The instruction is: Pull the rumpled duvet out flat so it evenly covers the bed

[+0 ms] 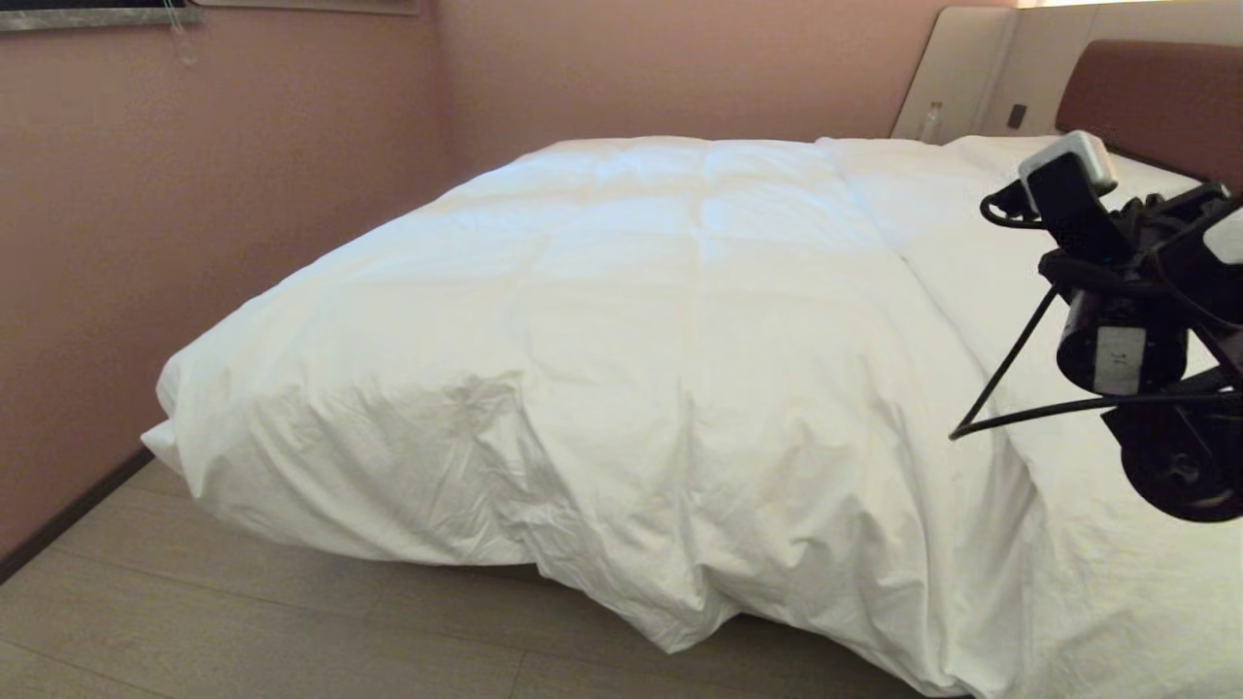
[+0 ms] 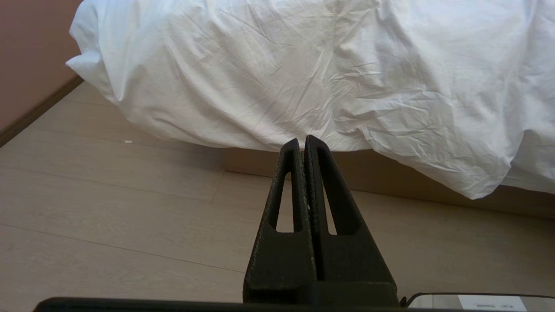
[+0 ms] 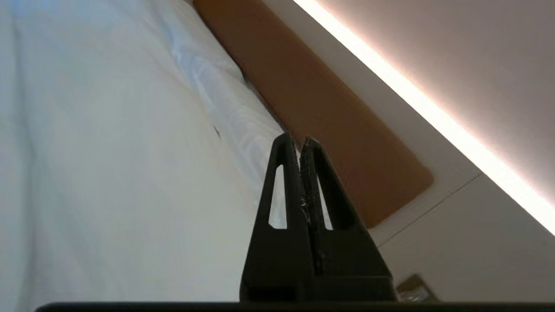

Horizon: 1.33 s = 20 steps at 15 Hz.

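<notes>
The duvet (image 1: 621, 320) lies spread over the bed (image 2: 390, 175), its creased near edge drooping over the base toward the wooden floor (image 1: 243, 621), with a bunched fold hanging lowest near the middle. The right gripper (image 3: 299, 143) is raised at the right over the bedding, fingers pressed together on nothing, pointing toward the brown headboard (image 1: 1156, 97). The left gripper (image 2: 302, 141) hangs low above the floor before the duvet's overhang, fingers closed and empty.

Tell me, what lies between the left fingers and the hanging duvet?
Only bare wooden floor, seen in the left wrist view; the shut left gripper points at the duvet.
</notes>
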Tool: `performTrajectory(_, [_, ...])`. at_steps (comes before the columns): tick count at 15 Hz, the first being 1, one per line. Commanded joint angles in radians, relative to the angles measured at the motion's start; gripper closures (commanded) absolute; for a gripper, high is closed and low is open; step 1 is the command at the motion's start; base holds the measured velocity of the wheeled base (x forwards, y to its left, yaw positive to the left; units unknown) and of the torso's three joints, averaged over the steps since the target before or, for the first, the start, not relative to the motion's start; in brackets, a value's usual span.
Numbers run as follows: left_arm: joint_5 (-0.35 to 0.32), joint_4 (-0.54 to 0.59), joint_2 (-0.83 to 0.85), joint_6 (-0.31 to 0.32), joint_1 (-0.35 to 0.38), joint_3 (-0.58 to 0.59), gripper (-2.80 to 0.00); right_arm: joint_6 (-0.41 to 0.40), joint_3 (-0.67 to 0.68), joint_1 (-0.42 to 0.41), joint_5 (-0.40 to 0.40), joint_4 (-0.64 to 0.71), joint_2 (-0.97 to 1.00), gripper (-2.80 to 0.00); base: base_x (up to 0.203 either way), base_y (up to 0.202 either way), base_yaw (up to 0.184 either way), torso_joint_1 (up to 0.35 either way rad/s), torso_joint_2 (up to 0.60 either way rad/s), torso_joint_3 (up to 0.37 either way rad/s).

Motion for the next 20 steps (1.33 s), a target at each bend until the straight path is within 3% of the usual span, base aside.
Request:
performTrajectory(1, [0.000, 0.000, 0.000, 0.000, 0.000, 0.000, 0.00, 0.060, -0.072, 0.010, -0.065, -0.004, 0.052, 0.00, 0.000, 0.000, 0.000, 0.000, 0.00, 0.000])
performTrajectory(6, [0.000, 0.000, 0.000, 0.000, 0.000, 0.000, 0.00, 0.071, -0.442, 0.102, -0.258, 0.038, 0.063, 0.00, 0.000, 0.000, 0.000, 0.000, 0.00, 0.000])
performTrajectory(8, [0.000, 0.000, 0.000, 0.000, 0.000, 0.000, 0.00, 0.070, -0.460, 0.167, -0.277, 0.089, -0.005, 0.00, 0.000, 0.000, 0.000, 0.000, 0.00, 0.000])
performTrajectory(11, [0.000, 0.000, 0.000, 0.000, 0.000, 0.000, 0.00, 0.057, -0.451, 0.328, -0.278, 0.187, -0.118, 0.00, 0.000, 0.000, 0.000, 0.000, 0.00, 0.000])
performTrajectory(14, [0.000, 0.000, 0.000, 0.000, 0.000, 0.000, 0.00, 0.053, -0.438, 0.435, -0.336, 0.381, -0.220, 0.00, 0.000, 0.000, 0.000, 0.000, 0.00, 0.000])
performTrajectory(17, [0.000, 0.000, 0.000, 0.000, 0.000, 0.000, 0.00, 0.052, -0.454, 0.436, -0.419, 0.546, -0.266, 0.00, 0.000, 0.000, 0.000, 0.000, 0.00, 0.000])
performTrajectory(20, [0.000, 0.000, 0.000, 0.000, 0.000, 0.000, 0.00, 0.050, -0.545, 0.436, -0.417, 0.623, -0.269, 0.00, 0.000, 0.000, 0.000, 0.000, 0.00, 0.000])
